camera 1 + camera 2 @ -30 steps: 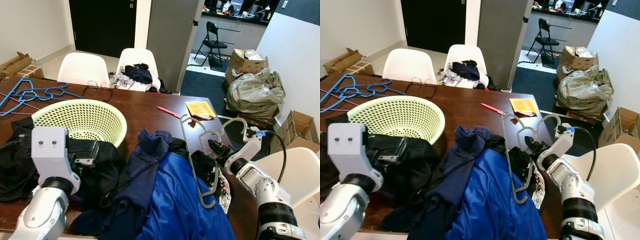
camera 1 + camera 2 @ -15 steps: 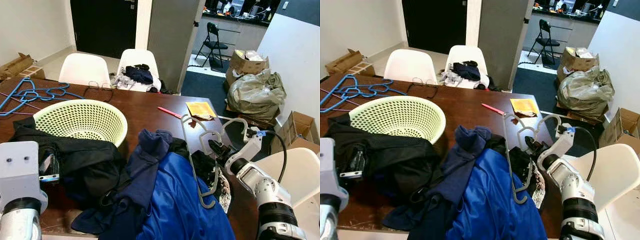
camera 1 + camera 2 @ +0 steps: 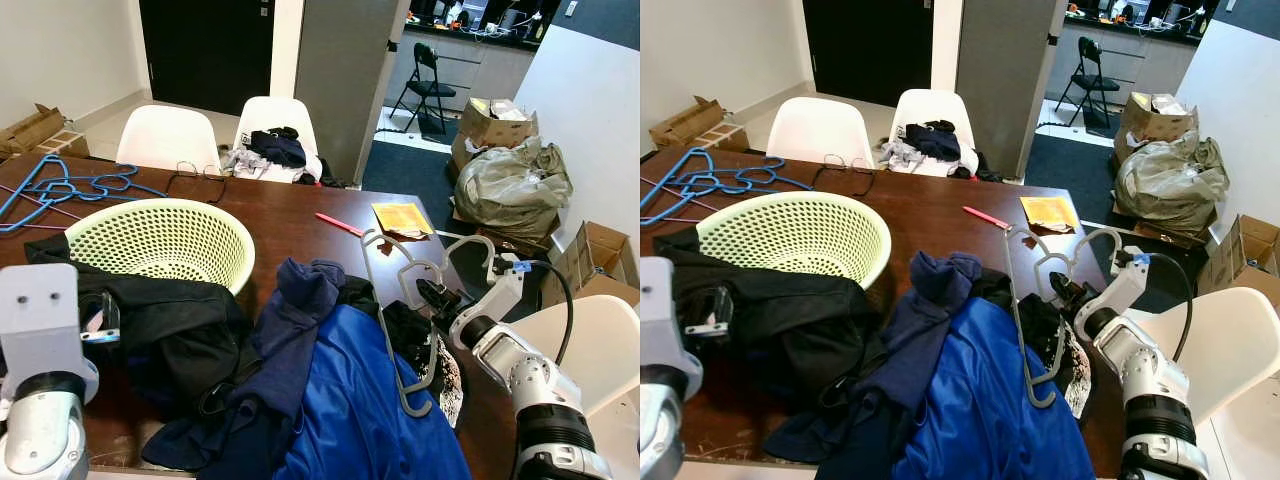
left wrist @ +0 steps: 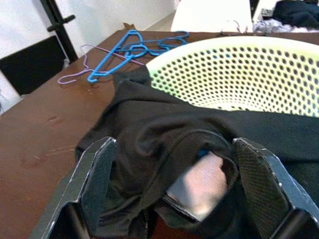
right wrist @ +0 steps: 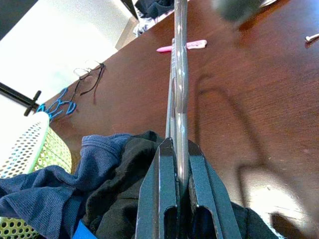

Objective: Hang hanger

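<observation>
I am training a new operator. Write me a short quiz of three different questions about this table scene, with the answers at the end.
1. True or false: the right gripper is shut on the grey metal hanger.
2. Multiple choice: what lies between the open fingers of the left gripper?
A. a blue plastic hanger
B. the black garment
C. the pink pen
3. Fill in: the pale green perforated laundry basket stands on the dark brown wooden ____.

Key: 1 true. 2 B. 3 table.
</observation>
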Robot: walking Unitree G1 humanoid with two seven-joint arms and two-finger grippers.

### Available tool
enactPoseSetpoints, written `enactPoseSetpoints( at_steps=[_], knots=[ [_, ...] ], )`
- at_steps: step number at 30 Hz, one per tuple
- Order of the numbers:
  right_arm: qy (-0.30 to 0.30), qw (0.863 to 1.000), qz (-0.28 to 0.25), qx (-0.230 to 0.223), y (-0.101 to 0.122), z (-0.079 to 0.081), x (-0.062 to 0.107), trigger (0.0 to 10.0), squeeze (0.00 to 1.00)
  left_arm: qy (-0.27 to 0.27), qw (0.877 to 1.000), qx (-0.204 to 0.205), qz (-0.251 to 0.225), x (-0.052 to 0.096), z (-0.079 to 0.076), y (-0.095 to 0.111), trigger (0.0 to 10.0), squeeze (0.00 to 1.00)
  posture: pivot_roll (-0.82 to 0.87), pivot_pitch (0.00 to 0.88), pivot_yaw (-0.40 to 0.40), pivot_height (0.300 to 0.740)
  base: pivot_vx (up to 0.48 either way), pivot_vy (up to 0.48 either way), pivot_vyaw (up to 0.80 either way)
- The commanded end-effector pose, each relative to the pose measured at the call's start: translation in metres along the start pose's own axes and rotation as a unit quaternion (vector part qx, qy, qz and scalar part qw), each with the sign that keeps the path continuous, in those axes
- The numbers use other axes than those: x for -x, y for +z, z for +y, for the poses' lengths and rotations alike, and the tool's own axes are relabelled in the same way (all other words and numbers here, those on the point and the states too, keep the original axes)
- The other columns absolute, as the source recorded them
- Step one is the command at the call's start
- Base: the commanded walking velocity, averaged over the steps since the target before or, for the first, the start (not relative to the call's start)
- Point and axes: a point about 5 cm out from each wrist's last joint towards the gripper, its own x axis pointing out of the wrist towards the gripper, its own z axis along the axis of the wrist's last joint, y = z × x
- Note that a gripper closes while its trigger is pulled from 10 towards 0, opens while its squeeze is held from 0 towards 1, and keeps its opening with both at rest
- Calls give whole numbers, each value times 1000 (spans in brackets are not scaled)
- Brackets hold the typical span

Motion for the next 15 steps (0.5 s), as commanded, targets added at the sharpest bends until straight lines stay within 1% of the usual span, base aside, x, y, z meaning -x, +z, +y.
enactPoseSetpoints(
  at_steps=[1, 4, 12, 15],
  knots=[
    [-11, 1000, 7, 1, -1, -4, 3, 10000, 0, -8, 1000, 3, 20, 1, -4, -8, 10000, 0, 141, 0, -126, 740, 0, 0, 0],
    [-11, 1000, 8, 2, -2, -4, 3, 10000, 0, -14, 999, 7, 31, 2, -6, -13, 10000, 0, 137, 0, -125, 740, 0, 0, 0],
    [-12, 1000, 8, 3, -2, -5, 3, 10000, 0, -32, 999, 5, 29, -2, -10, -15, 10000, 0, 137, 0, -126, 740, 0, 0, 0],
    [-12, 1000, 8, 3, -2, -5, 3, 10000, 0, -36, 999, 4, 30, -6, -12, -18, 10000, 0, 132, 0, -126, 740, 0, 0, 0]
  ],
)
